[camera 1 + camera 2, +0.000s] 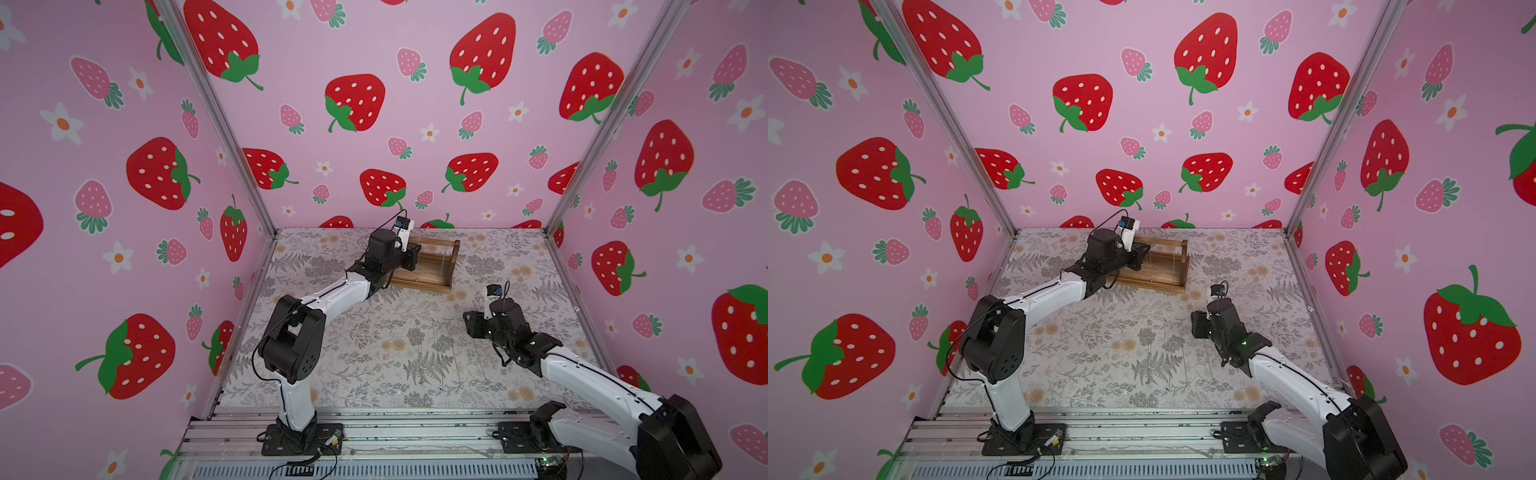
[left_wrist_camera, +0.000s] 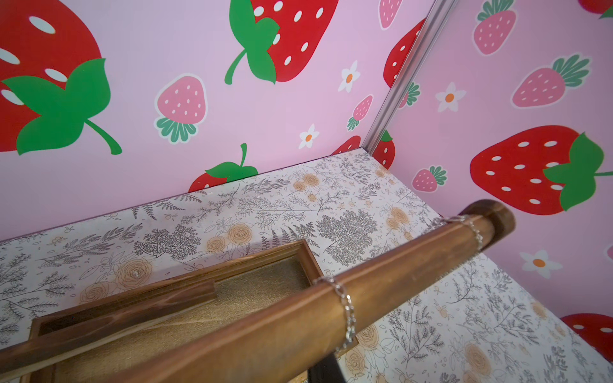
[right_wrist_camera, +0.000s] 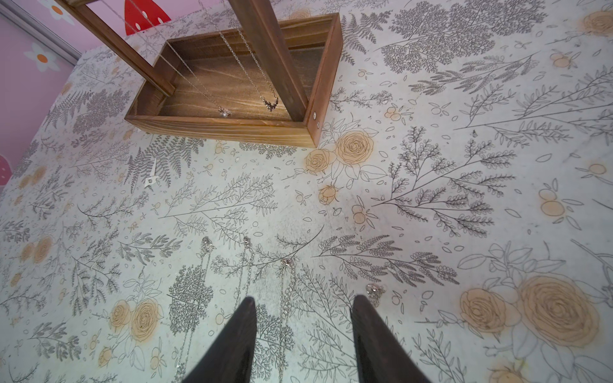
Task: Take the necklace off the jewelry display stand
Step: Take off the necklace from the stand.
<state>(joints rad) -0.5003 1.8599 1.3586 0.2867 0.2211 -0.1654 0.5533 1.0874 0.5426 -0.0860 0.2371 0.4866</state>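
The jewelry display stand [image 1: 440, 270] [image 1: 1169, 270], dark brown wood, stands at the back of the table. My left gripper [image 1: 415, 257] [image 1: 1142, 254] is at its left end, up against the top bar [image 2: 265, 315]. A silver necklace [image 2: 345, 311] loops over that bar close to the wrist camera, and another [image 2: 472, 228] hangs near the far end. Only one dark finger [image 2: 326, 369] shows under the bar, so its jaws are hidden. Two pendants [image 3: 225, 113] [image 3: 271, 105] dangle over the tray [image 3: 232, 129]. My right gripper [image 1: 471, 324] [image 3: 303, 301] hovers open above the table.
Several silver necklaces [image 3: 287, 265] lie stretched out on the floral table under and beside the right gripper, one pendant [image 3: 374, 291] beside a fingertip. A small white scrap [image 3: 151, 175] lies in front of the tray. Pink strawberry walls close in the back and both sides.
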